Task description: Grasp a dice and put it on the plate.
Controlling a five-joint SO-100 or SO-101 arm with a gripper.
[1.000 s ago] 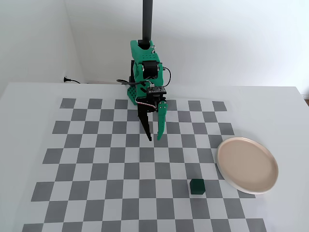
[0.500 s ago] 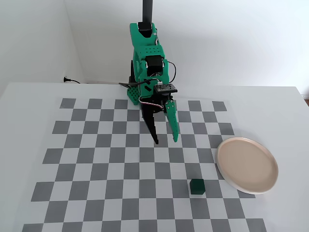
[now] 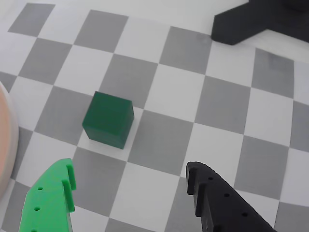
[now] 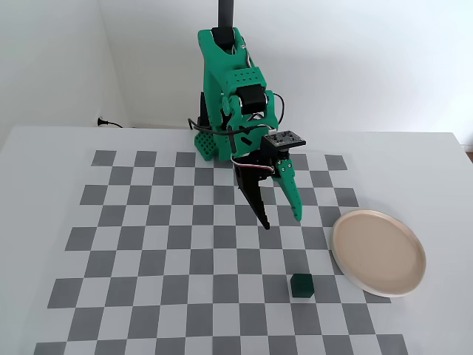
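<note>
The dice (image 3: 108, 119) is a small dark green cube on the checkered board, ahead of my gripper in the wrist view. In the fixed view the dice (image 4: 300, 285) sits at the board's near side, left of the plate. The plate (image 4: 378, 252) is round and pinkish-beige with a pale rim; its edge (image 3: 6, 145) shows at the left of the wrist view. My gripper (image 3: 130, 169) is open and empty, with a green finger (image 3: 53, 195) and a black finger (image 3: 217, 198). In the fixed view the gripper (image 4: 281, 220) hangs above the board, farther back than the dice.
The checkered board (image 4: 185, 244) covers the white table. The arm's green base (image 4: 222, 96) stands at the board's far edge. A black block (image 3: 256, 19) lies at the top right of the wrist view.
</note>
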